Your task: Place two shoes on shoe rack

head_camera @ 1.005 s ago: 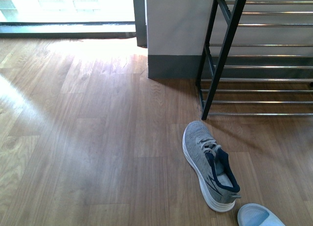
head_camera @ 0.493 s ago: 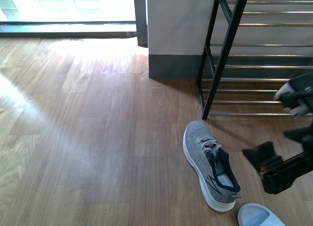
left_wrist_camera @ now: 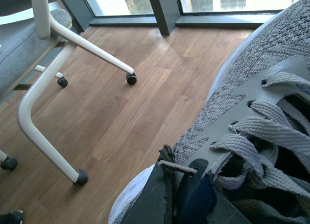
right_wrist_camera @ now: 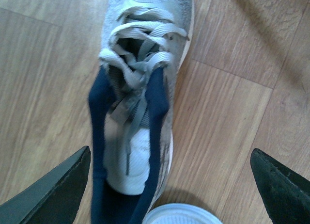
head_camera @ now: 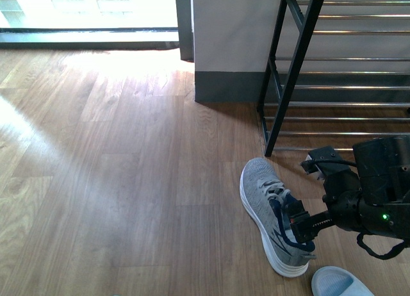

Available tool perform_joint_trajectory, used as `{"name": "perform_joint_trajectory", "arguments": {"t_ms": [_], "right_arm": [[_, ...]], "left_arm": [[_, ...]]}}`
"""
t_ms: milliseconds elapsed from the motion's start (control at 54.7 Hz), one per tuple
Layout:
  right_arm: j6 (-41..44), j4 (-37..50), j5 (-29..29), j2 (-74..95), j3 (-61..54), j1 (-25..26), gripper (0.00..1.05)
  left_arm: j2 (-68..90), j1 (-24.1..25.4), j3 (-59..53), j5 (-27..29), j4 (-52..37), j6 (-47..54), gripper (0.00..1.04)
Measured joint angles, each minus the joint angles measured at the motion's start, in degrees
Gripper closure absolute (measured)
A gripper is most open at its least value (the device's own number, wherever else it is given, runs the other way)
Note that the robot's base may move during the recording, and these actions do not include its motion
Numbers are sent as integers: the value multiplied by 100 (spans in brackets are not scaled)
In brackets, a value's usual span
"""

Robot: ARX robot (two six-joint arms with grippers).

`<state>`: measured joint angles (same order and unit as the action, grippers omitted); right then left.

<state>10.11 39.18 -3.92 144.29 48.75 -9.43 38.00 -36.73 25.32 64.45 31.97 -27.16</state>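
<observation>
One light grey knit shoe [head_camera: 272,209] with a white sole and navy lining lies on the wooden floor in front of the shoe rack [head_camera: 339,88], toe toward the rack. My right gripper [head_camera: 307,190] hangs open above its heel end. In the right wrist view its dark fingertips [right_wrist_camera: 63,185] spread wide on either side of the shoe [right_wrist_camera: 135,112], touching nothing. The other shoe [left_wrist_camera: 252,78] fills the left wrist view. My left gripper [left_wrist_camera: 179,185] is shut on this shoe's side wall by the laces and navy collar. The left arm is outside the front view.
A pale blue-white rounded object [head_camera: 339,284] lies on the floor just behind the floor shoe's heel. A grey wall pillar [head_camera: 230,46] stands left of the rack. In the left wrist view, white chair legs [left_wrist_camera: 48,88] on black casters stand on the floor.
The right arm, absent two seconds ago, has come in from the right and moved left and down over the heel of the floor shoe. The shoe itself has not moved.
</observation>
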Motion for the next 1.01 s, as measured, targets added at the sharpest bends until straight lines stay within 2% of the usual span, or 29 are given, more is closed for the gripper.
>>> {"name": "perform_joint_trajectory", "arguments": {"t_ms": [384, 804, 969, 1005], "right_arm": [[-46, -431, 101, 1032, 1261, 210, 10], [-807, -640, 98, 1405, 1801, -116, 69], [-901, -551, 168, 1405, 1786, -140, 104], [-931, -503, 153, 1401, 1740, -131, 103]], "left_arm": [[0, 0, 0, 0, 0, 0, 103], [0, 0, 0, 2, 0, 0, 103], [0, 0, 0, 2, 0, 0, 103], [0, 0, 0, 2, -2, 0, 103]]}}
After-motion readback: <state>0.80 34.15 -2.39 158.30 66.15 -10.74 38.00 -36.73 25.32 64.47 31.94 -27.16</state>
